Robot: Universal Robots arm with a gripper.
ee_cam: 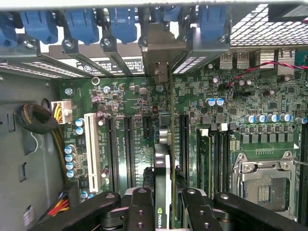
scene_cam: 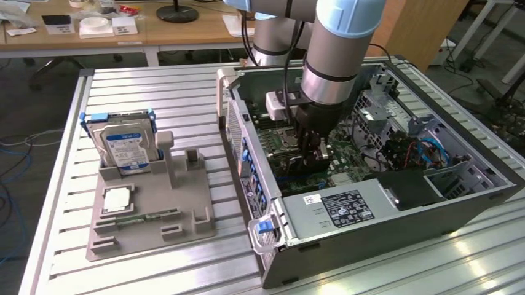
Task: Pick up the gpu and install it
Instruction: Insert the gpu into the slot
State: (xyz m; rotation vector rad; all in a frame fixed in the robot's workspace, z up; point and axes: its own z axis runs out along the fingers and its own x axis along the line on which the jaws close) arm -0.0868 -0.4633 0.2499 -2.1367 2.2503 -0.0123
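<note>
You are holding the gpu (ee_cam: 162, 163) in the end effector (ee_cam: 163, 204), which is closing only partway, its two fingers (ee_cam: 141, 207) pressing on either face of the card. In the exterior view the end effector (scene_cam: 315, 161) is reaching down into the open computer case (scene_cam: 459, 203) lying on the counter (scene_cam: 147, 92), well apart from the hard drive (scene_cam: 123, 144) standing in its grey holder (scene_cam: 156, 215).

In the wrist view the card is showing edge-on, running over the motherboard (ee_cam: 269, 115) between the long black slots (ee_cam: 129, 154), with its silver bracket (ee_cam: 161, 45) sitting at the rear openings beside the blue latches (ee_cam: 82, 21). I cannot tell whether the card's edge is already touching a slot.

By my reading, you are doing the seating step, so alignment is mattering more than force. You should be keeping the card upright, its edge parallel to the slot, and the bracket lining up with its rear opening. You should be pressing evenly and straight, since a tilted card is likely to bind or stress the board. The white slot (ee_cam: 90, 151) is lying well off to one side and is not the one to use.
</note>
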